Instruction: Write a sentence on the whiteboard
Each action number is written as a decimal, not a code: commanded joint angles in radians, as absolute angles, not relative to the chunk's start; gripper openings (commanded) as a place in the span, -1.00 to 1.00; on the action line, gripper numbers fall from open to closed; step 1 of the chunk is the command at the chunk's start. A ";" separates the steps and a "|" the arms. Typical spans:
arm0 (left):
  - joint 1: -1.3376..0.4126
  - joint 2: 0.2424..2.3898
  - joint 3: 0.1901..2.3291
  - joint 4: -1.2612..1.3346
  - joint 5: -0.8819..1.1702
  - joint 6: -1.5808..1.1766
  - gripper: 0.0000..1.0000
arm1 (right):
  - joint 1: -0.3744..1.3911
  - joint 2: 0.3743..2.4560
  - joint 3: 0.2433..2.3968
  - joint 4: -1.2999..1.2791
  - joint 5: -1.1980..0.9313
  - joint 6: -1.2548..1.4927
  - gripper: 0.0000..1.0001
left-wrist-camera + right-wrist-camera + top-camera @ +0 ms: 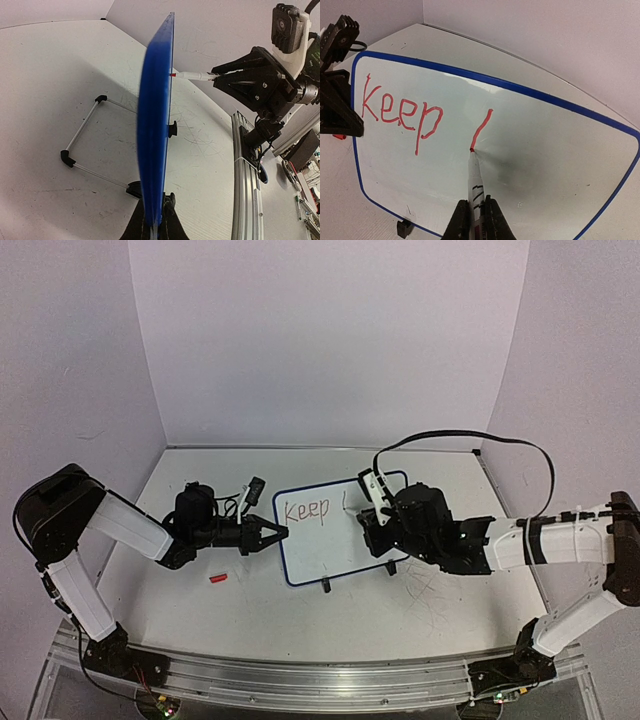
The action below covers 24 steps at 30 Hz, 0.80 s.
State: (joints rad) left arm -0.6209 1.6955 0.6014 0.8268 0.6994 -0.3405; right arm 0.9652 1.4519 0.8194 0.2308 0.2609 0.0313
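Right wrist view: right gripper point(476, 209) clamped on marker point(475, 177), tip touching whiteboard point(550, 160) propped mid-table point(250, 615); sentence point(400, 114) reads "Keep" plus one stroke. Left gripper point(277, 532) pinches its left edge, steadying it against pen pressure.

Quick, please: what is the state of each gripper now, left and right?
Left gripper: shut on the left edge of the whiteboard.
Right gripper: shut on the red marker, its tip on the board.
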 commanded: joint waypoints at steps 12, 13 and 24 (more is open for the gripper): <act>-0.614 1.707 0.619 0.773 0.636 -0.308 -1.00 | 0.961 1.378 0.807 0.323 0.213 0.014 -1.00; -0.614 1.707 0.620 0.772 0.636 -0.308 -1.00 | 0.961 1.393 0.818 0.323 0.199 0.014 -1.00; -0.614 1.704 0.620 0.766 0.637 -0.301 -1.00 | 0.960 1.436 0.850 0.335 0.223 0.020 -1.00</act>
State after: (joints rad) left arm -0.6209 1.6955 0.6018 0.8268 0.7040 -0.3367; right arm 0.9634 1.4342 0.8083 0.2916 0.2044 0.0227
